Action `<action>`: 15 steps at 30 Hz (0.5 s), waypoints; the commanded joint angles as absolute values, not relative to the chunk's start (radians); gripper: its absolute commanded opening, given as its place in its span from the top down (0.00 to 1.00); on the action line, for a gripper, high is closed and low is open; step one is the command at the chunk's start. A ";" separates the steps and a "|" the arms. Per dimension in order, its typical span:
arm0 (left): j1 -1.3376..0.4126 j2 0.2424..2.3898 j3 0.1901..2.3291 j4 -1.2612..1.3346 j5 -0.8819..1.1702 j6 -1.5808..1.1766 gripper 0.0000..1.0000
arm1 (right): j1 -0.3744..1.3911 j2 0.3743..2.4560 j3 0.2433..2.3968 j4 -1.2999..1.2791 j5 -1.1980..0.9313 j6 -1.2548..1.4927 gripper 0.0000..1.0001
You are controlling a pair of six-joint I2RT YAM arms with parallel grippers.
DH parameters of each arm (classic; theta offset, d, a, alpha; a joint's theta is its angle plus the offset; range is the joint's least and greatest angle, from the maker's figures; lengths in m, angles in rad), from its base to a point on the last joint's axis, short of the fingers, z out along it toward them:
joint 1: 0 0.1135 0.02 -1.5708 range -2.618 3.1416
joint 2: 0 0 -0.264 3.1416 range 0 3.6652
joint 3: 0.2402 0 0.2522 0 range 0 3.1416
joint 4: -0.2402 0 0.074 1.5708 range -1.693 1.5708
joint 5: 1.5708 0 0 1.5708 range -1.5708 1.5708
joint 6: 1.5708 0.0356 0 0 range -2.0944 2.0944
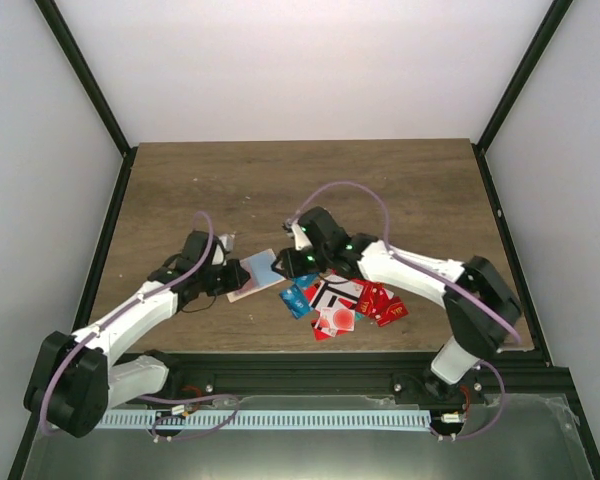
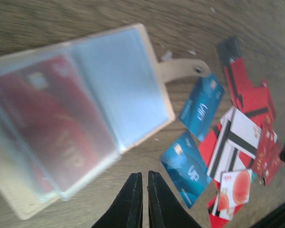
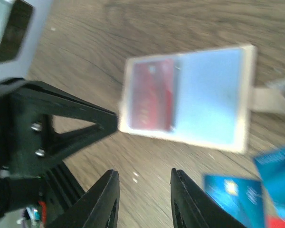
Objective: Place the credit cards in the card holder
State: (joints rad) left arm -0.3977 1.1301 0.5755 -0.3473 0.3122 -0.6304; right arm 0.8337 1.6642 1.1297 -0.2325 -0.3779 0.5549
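"VIP" — on one red card [image 2: 61, 142], two blue cards [image 2: 186, 167].

A blurred close view down onto a brown wood-grain table [image 3: 133, 38]. The card holder [image 3: 187, 97] lies open and flat on it, a beige frame around two clear pockets. The left pocket holds a red card [image 3: 152, 95]; the right pocket looks pale blue. A beige snap tab [image 3: 270, 99] sticks out from its right side. At the bottom, the right gripper [image 3: 143, 175] shows two black fingers standing apart with only table between them. From the left, the black left gripper [image 3: 111, 122] tapers to a point just beside the holder's left edge; blur hides any contact. Two blue cards [image 3: 232, 192] lie at lower right.
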 commanded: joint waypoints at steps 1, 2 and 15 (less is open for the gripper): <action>-0.479 1.154 0.604 -0.262 0.351 -0.602 0.92 | 0.812 1.534 0.995 -0.367 -0.238 0.534 0.67; -0.504 1.164 0.607 -0.244 0.352 -0.605 0.91 | 0.811 1.508 0.970 -0.386 -0.236 0.537 0.67; -0.822 1.474 0.739 -0.026 0.414 -0.608 0.84 | 0.810 1.250 0.746 -0.651 -0.189 0.633 0.39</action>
State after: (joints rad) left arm -0.7700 1.4025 0.6846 -0.1200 0.3782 -0.6231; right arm 0.8135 1.3315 0.7803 -0.5499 -0.2531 0.5755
